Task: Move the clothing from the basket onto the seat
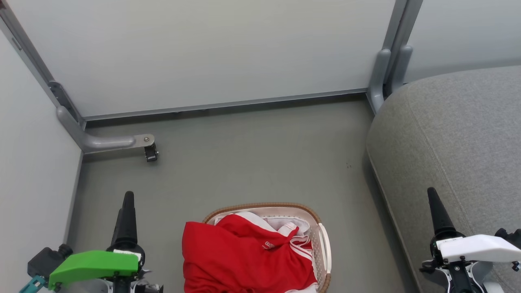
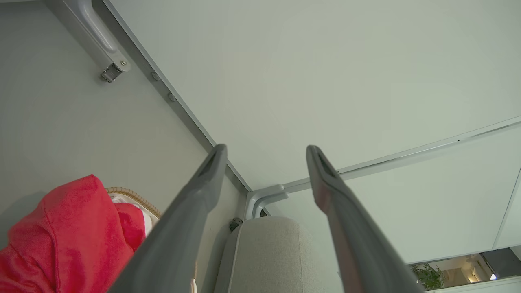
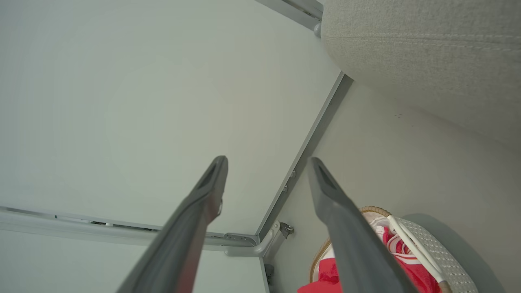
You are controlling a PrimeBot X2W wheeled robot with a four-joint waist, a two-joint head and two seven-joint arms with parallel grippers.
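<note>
Red clothing (image 1: 244, 256) with white trim is heaped in the white basket (image 1: 323, 244) on the floor at the bottom centre, spilling over its left rim. The grey seat (image 1: 456, 142) rises on the right. My left gripper (image 1: 126, 211) hangs left of the basket and my right gripper (image 1: 437, 209) in front of the seat's edge. In the left wrist view my left gripper (image 2: 266, 150) stands open and empty, with the clothing (image 2: 69, 240) at lower left. My right gripper (image 3: 266, 162) is open too, above the basket (image 3: 431, 248) and the seat (image 3: 427, 53).
Pale partition panels on grey metal frames close off the far side and the left. A frame foot with a castor (image 1: 149, 152) juts onto the grey floor at left. Another frame post (image 1: 380, 77) stands by the seat's far corner.
</note>
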